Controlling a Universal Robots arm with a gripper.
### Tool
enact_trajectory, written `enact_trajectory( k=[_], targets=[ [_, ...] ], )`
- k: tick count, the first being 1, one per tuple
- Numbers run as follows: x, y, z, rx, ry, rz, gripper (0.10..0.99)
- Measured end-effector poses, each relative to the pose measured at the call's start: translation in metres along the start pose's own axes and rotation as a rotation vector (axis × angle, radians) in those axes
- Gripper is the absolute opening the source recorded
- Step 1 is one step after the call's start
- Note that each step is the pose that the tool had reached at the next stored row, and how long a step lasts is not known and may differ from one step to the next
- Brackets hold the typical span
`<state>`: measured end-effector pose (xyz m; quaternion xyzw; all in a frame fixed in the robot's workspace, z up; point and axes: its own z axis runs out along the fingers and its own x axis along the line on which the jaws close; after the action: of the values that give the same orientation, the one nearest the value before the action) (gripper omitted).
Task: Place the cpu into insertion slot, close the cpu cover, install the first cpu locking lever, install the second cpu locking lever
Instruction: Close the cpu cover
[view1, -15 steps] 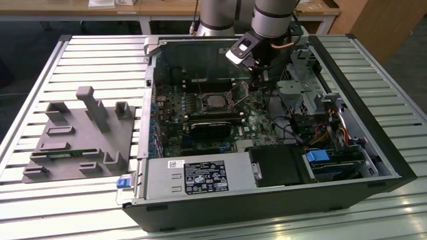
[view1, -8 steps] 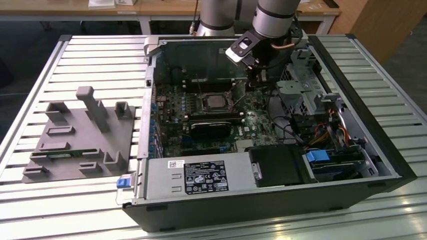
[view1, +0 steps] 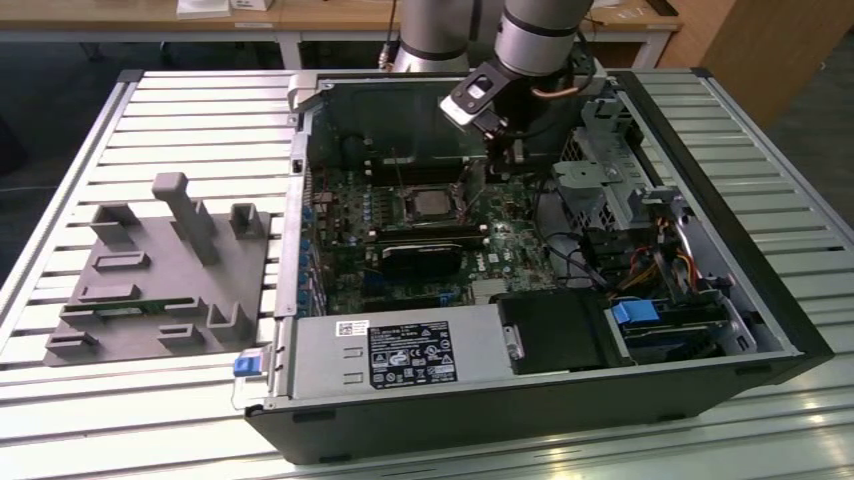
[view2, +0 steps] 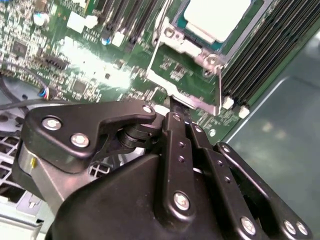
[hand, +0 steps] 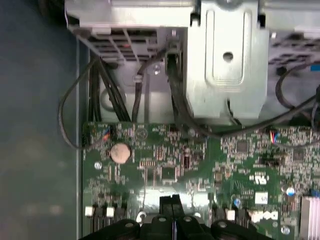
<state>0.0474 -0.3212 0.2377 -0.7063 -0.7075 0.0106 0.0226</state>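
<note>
Jaws pinched together, nothing between them. Gripper tip sits at the cover edge, beside a lever. In the exterior view it's at 2 o'clock of the slot. Cpu is seated in the slot and the cover is still up. Risk: tip skids off the thin lever and gouges the board.

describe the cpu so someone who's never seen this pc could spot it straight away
Look inside the open computer case at the green motherboard. Near its middle is the insertion slot, rimmed in silvery metal, and the cpu lies in it. It's a flat pale metal square, unlike the long dark memory slots alongside.
</note>
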Motion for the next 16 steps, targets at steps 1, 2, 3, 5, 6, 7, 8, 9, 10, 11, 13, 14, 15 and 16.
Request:
enact_trajectory(
  k=[1,2,3,5,6,7,8,9,10,11,13,14,15,16],
  targets=[
    [0.0,-0.0031,0.0002,-0.002,0.0001,0.0,0.102],
    [0.0,-0.0062,0.0003,-0.005,0.0001,0.0,0.102],
    [0.0,-0.0092,0.0005,-0.007,0.0001,0.0,0.102],
    [0.0,-0.0157,0.0008,-0.012,0.0001,0.0,0.102],
    [0.0,-0.019,0.0009,-0.014,0.0,0.0,0.102],
    [0.0,-0.0222,0.001,-0.017,0.0,0.0,0.102],
    [0.0,-0.0254,0.0012,-0.019,-0.0001,0.0,0.102],
    [0.0,-0.0279,0.0013,-0.021,-0.0001,0.0,0.102],
    [0.0,-0.0303,0.0014,-0.023,-0.0001,0.0,0.102],
    [0.0,-0.0326,0.0015,-0.025,0.0,0.0,0.102],
    [0.0,-0.0363,0.0017,-0.027,0.0,0.0,0.102],
    [0.0,-0.0377,0.0018,-0.028,0.0001,0.0,0.102],
    [0.0,-0.0386,0.0018,-0.028,0.0001,0.0,0.102],
    [0.0,-0.0392,0.0018,-0.029,0.0,0.0,0.102]
  ],
)
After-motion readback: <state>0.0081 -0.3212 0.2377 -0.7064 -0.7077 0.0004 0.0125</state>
